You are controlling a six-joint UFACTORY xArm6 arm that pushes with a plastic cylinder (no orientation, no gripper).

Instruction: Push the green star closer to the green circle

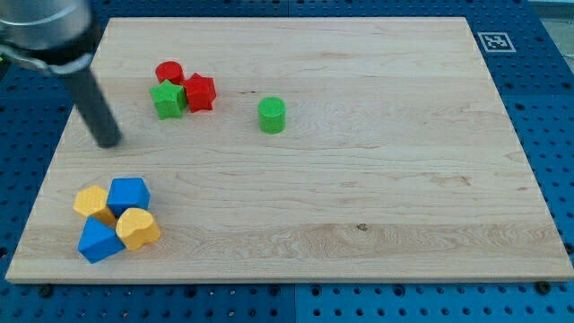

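Note:
The green star [168, 99] lies at the upper left of the wooden board [359, 179]. It touches a red cylinder [169, 73] above it and a red star [200, 92] on its right. The green circle [272, 115] stands alone to the right of this cluster, a gap apart from the red star. My tip [108, 141] rests on the board to the left of and a little below the green star, apart from it.
A cluster of two blue blocks [128, 195] [98, 240] and two yellow blocks [93, 203] [137, 228] sits at the lower left corner. A black-and-white marker tag [494, 41] lies off the board's upper right corner.

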